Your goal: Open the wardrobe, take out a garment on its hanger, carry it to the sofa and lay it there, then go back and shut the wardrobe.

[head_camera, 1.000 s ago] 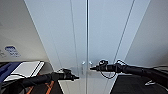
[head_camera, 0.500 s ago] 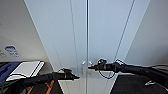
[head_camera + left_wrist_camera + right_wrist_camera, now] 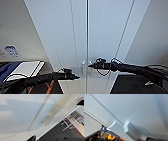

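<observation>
Wardrobe (image 3: pixel 100 37) dead ahead, both doors shut, centre seam running vertical through the head view. Two slim handles at the seam, long axis vertical: left handle (image 3: pixel 83 65), right handle (image 3: pixel 90 63).

Right hand (image 3: pixel 90 65) is the nearer one: tip at the right handle, touching or just short of it, can't tell which. Left hand (image 3: pixel 76 77) sits lower, just beside the seam on the left door, below its handle and apart from it. Each handle lies inboard of its hand, toward the seam.

Grip state: can't tell for either hand, fingers not resolvable. Nothing visibly grasped.

Right wrist view looks along the door face with both handles side by side, close. Left wrist view shows door panel, one handle (image 3: pixel 58 112), dark floor beyond.

Garment, hanger: presumably inside, hidden by the doors. Nothing stands between hands and handles. A white-and-blue object (image 3: pixel 22 70) sits low on the left, well clear of the door swing as far as I can judge.
</observation>
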